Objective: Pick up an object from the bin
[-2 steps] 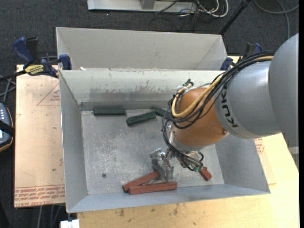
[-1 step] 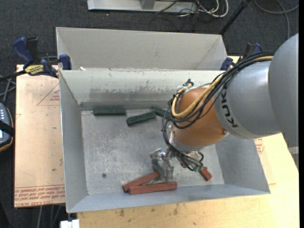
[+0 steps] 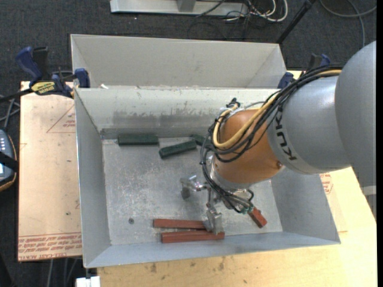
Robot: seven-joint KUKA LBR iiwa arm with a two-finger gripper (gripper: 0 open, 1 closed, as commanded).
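Just above the right end of the lower red-brown bar (image 3: 191, 237), the gripper (image 3: 213, 220) hangs low in the grey metal bin (image 3: 90, 160). Its metal tip is down at the bar's level and seems to touch it. How wide the gripper stands cannot be told, because the orange wrist cover (image 3: 245, 151) and its looped cables (image 3: 224, 137) sit right over it.

A second red-brown bar (image 3: 178, 224) lies just behind the lower red-brown bar, nearly parallel to it, and its right end reaches the gripper's tip. To the right of the lower bar, past the gripper, a short orange-red piece (image 3: 258, 219) lies tilted on the bin floor. Well behind the lower bar, at the foot of the back slope, lie two dark green bars, one (image 3: 137, 140) level to the left and one (image 3: 178, 149) slanted beside it. The lower bar itself rests along the foot of the front wall.
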